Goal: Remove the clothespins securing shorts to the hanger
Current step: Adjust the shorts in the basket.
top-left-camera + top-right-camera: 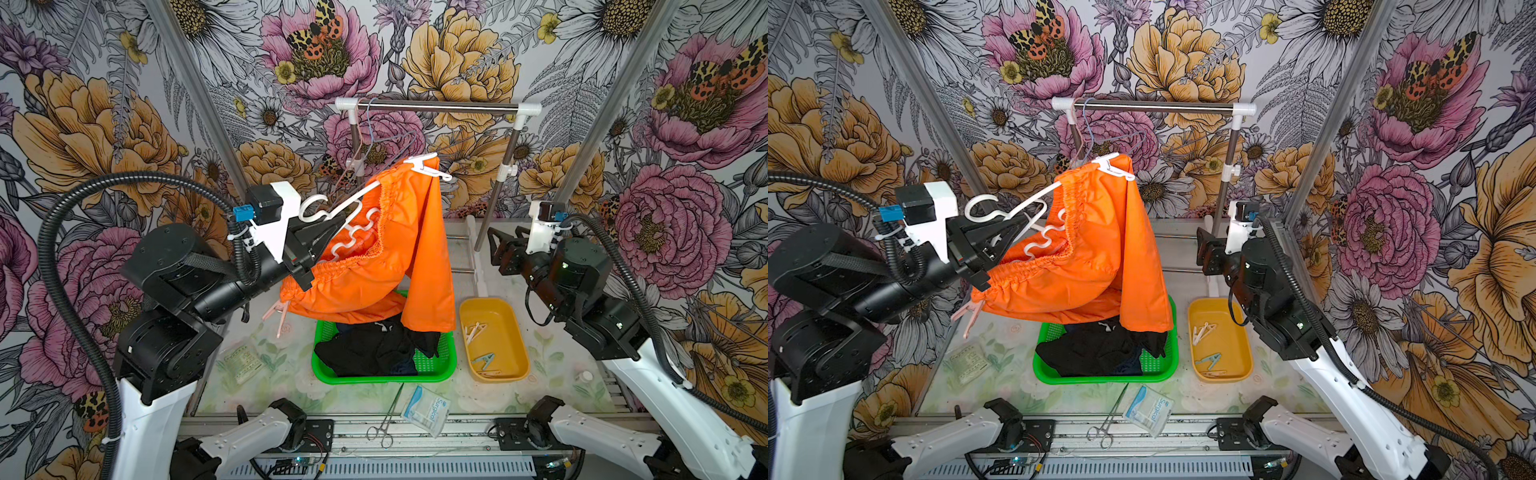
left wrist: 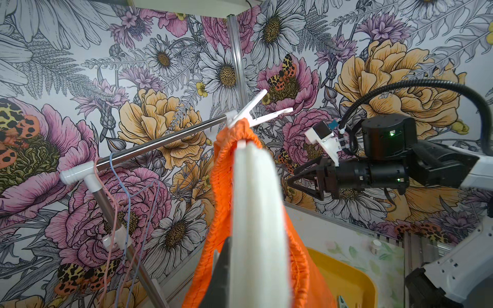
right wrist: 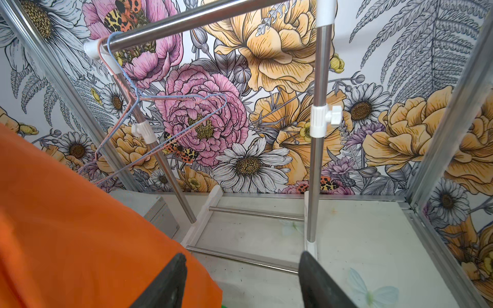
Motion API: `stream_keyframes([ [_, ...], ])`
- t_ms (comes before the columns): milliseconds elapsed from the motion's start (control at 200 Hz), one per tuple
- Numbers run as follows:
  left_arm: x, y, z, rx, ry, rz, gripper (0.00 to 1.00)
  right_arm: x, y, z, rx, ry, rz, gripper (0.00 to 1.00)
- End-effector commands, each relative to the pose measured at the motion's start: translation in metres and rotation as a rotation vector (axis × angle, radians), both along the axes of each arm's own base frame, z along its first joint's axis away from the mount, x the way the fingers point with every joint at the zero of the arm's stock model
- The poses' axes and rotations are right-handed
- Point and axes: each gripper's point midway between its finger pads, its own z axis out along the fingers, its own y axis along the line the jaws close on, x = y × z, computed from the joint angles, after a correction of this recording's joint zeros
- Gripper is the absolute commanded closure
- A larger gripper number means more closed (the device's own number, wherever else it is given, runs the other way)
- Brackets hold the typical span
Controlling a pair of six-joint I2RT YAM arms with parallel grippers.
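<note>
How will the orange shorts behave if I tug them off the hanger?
Probably floppy: the orange shorts sag in loose folds from the white hanger. Likely light and slick, given the thin shiny cloth; may slip once the white clothespin releases.

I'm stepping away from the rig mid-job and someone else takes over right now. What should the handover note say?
Left claw: shut on the white hanger, holding it tilted with the orange shorts on it.
Right claw: open, empty, beside the shorts.
Done: black shorts lie in the green basket; several clothespins lie in the yellow tray.
Left: take off the white clothespin at the hanger's upper end and the pink clothespin at the waistband's lower corner.
</note>
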Motion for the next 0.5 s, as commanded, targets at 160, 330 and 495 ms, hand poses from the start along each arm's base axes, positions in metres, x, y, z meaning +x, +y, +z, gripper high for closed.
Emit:
stream_keyframes([
  [160,-0.029,0.025,0.018,-0.069,-0.040,0.031,1.00,0.001,0.008,-0.011,0.022,0.033,0.030,0.33],
  [330,-0.039,0.026,0.029,-0.099,-0.049,0.001,1.00,0.005,0.017,-0.019,0.033,0.055,0.060,0.34],
  [495,-0.043,0.029,0.029,-0.107,-0.052,0.000,1.00,0.010,0.026,-0.025,0.033,0.077,0.086,0.36],
])
